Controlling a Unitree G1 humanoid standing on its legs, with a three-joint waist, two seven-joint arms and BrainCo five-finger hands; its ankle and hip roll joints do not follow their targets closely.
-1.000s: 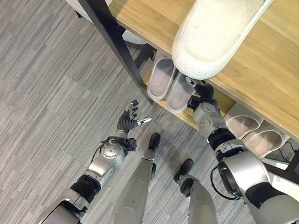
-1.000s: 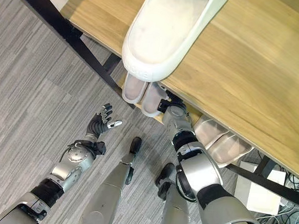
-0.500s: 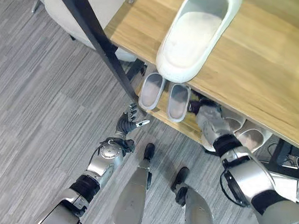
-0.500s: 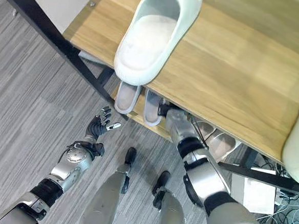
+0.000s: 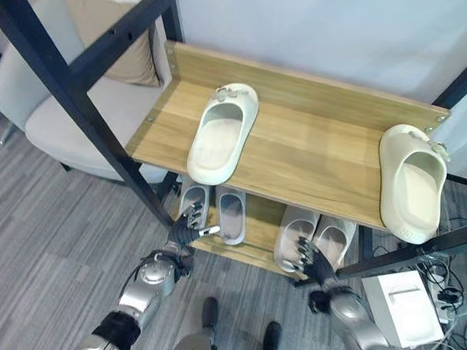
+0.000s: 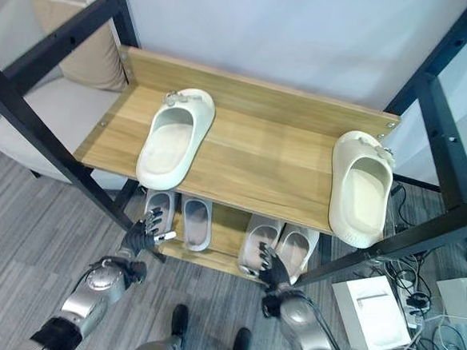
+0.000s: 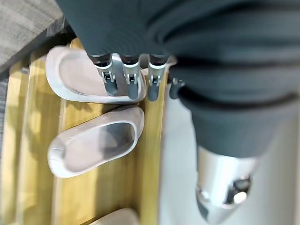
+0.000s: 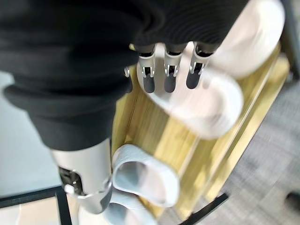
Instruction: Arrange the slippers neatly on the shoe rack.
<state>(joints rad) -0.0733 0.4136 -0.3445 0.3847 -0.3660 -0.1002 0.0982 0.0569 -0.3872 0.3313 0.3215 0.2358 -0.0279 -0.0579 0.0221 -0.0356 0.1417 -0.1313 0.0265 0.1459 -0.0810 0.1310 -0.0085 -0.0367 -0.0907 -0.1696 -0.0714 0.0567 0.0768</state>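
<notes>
While both hands hang open and hold nothing, the left hand (image 5: 185,229) with fingers spread just before the shoe rack's (image 5: 315,153) lower shelf (image 5: 254,240) and the right hand (image 5: 315,265) with straight fingers by that shelf's front edge, the slippers already sit on the rack. Two grey pairs lie side by side on the lower shelf, the left pair (image 5: 211,209) and the right pair (image 5: 313,237) near each other. On the rack's top shelf two cream slippers, one (image 5: 223,133) near its left end and the other (image 5: 412,181) at its right end overhanging the front edge, lie well apart, so bringing them together as a pair looks like the work left.
</notes>
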